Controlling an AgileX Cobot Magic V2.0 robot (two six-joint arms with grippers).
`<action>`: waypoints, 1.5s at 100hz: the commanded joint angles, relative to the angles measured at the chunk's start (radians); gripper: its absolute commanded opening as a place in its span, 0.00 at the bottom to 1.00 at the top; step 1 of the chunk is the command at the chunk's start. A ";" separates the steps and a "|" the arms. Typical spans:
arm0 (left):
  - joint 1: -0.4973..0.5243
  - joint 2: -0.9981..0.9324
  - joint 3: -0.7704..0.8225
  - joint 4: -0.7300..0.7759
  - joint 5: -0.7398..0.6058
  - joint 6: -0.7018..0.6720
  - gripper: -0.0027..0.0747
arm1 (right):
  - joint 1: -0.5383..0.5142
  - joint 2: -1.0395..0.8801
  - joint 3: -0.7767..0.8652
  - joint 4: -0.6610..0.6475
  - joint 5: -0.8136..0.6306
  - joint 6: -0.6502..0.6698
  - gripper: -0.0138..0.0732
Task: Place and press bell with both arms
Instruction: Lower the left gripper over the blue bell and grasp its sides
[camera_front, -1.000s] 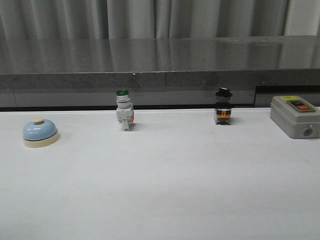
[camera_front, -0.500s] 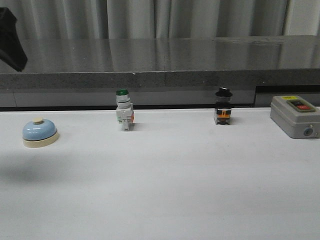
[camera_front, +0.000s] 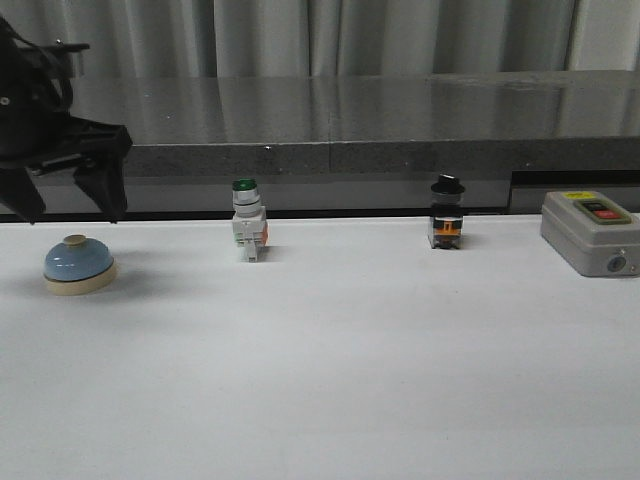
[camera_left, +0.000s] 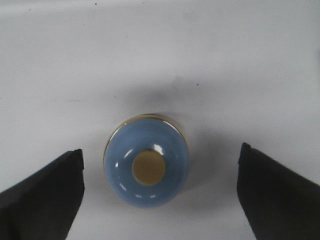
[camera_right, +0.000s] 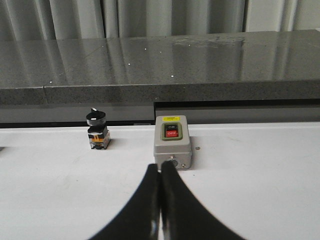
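The light-blue bell (camera_front: 79, 266) with cream base and cream button stands at the far left of the white table. My left gripper (camera_front: 66, 212) hangs just above it, open, its two dark fingers spread wider than the bell. In the left wrist view the bell (camera_left: 147, 166) sits between the fingers (camera_left: 47, 192), touching neither; the gripper (camera_left: 160, 165) is empty. My right gripper (camera_right: 160, 170) is shut and empty, well above the table in front of the grey box; it does not show in the front view.
A white switch with a green cap (camera_front: 248, 232) stands behind the table's middle, a black-capped switch (camera_front: 446, 225) to its right. A grey box with red and green buttons (camera_front: 590, 232) sits at the far right, also in the right wrist view (camera_right: 172, 142). A dark stone ledge (camera_front: 330, 150) runs behind.
My left arm has come in from the upper left and moved down to just above the bell, fingers open. The bell and the switches have not moved.
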 joint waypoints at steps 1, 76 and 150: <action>-0.005 0.000 -0.065 -0.013 -0.026 0.000 0.79 | -0.005 -0.012 -0.016 -0.009 -0.088 -0.005 0.09; -0.003 0.068 -0.091 0.038 0.021 0.000 0.79 | -0.005 -0.012 -0.016 -0.009 -0.088 -0.005 0.09; -0.003 0.088 -0.130 0.038 0.097 0.000 0.34 | -0.005 -0.012 -0.016 -0.009 -0.088 -0.005 0.09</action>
